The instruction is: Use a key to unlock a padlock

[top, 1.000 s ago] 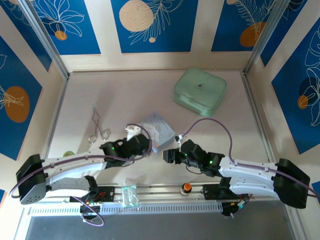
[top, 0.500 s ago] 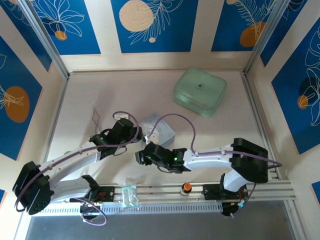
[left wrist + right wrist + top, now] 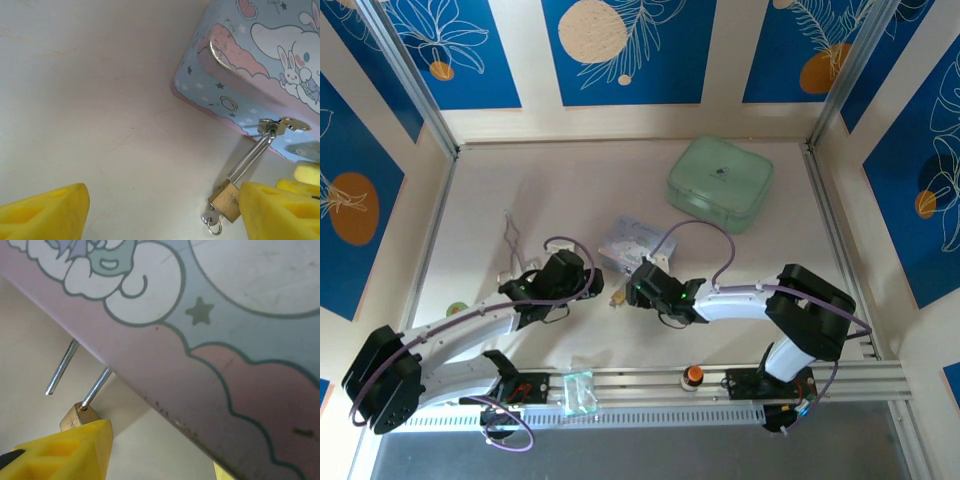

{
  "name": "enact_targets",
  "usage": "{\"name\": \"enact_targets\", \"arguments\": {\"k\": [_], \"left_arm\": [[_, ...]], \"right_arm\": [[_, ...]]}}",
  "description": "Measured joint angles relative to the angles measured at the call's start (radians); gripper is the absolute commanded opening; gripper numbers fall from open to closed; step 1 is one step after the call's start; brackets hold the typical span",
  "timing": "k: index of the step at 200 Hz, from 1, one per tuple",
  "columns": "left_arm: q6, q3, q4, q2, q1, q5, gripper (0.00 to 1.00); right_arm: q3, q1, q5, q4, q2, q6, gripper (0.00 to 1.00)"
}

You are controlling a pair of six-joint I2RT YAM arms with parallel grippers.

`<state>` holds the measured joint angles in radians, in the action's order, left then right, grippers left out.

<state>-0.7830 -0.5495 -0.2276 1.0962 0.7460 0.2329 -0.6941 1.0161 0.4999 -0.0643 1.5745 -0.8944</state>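
Note:
The small brass padlock [image 3: 226,199] lies on the table, its silver shackle [image 3: 251,156] hooked through the hasp of the blue cartoon box [image 3: 260,75]. The key [image 3: 211,218], with a small ring, sticks out of the padlock's bottom. My left gripper [image 3: 165,215] is open, and its right finger [image 3: 280,215] sits against the padlock body. From above, the left gripper [image 3: 588,288] and right gripper [image 3: 632,292] flank the padlock [image 3: 617,297]. My right gripper [image 3: 142,465] is open beside the box wall [image 3: 225,365]. One finger [image 3: 65,450] covers the padlock body [image 3: 74,416]; one shackle leg [image 3: 60,367] ends free.
A mint-green case [image 3: 720,183] lies at the back right. Silver tongs [image 3: 515,245] rest on the left of the table. An orange knob [image 3: 693,375] and a clear small box [image 3: 578,390] sit on the front rail. Metal frame posts line the table's sides.
The right arm has shifted a little toward the back, keeping its gripper at the box's front. The left gripper pulled back a little and opened wider. The box shifted slightly away.

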Motion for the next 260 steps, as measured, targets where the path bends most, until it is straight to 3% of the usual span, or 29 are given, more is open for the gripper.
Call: {"name": "enact_targets", "arguments": {"k": [51,96,193,260], "left_arm": [[-0.011,0.026,0.047,0.006,0.000,-0.019,0.74],[-0.011,0.026,0.048,0.005,0.000,-0.018,0.74],[-0.011,0.037,0.040,-0.022,0.000,0.004,0.74],[0.027,-0.016,0.033,0.036,0.000,0.031,0.74]], "right_arm": [[-0.009,0.023,-0.072,-0.087,0.023,-0.032,0.54],[-0.158,0.074,-0.040,0.021,0.162,-0.056,0.52],[-0.206,0.082,-0.014,0.084,0.201,-0.118,0.30],[-0.067,0.049,-0.074,-0.116,0.148,-0.173,0.19]]}}
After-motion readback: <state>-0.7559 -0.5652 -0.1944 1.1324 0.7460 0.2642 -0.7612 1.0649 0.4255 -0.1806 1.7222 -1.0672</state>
